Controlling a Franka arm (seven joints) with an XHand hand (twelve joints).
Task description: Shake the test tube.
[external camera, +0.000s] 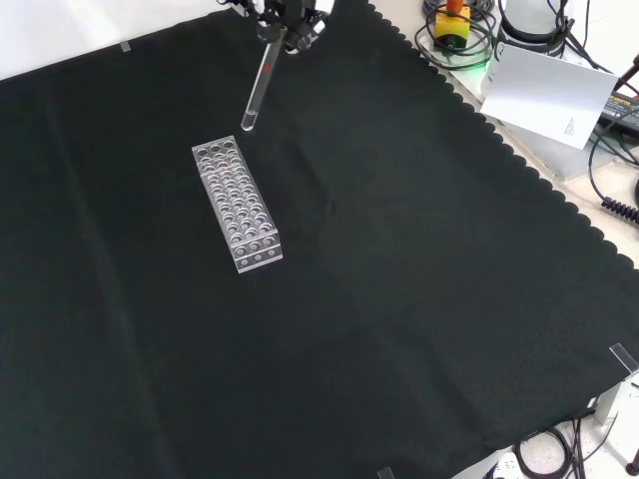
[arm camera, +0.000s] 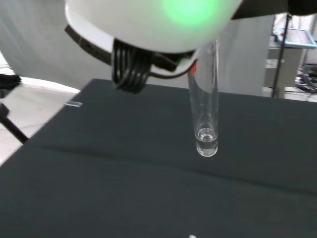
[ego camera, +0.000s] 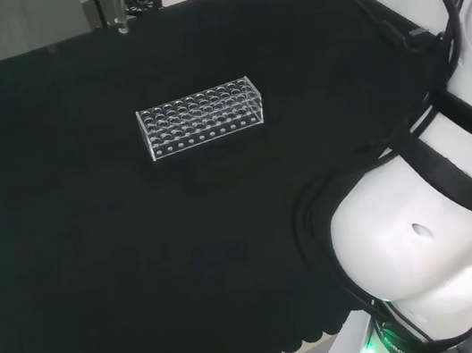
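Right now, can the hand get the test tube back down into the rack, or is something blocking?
Probably yes. The hand holds the test tube up off the cloth, its rounded end hanging just beyond the far end of the rack in the front view. The rack's holes look empty, and nothing stands between them.

The test tube (external camera: 257,92) is see-through, with a small red mark near its top, just under the black and white hand (external camera: 290,22). Below the hand, the rack (external camera: 237,205) is see-through too, dotted with rows of round holes. The cloth (external camera: 399,279) on the table is black, with a wavy edge.
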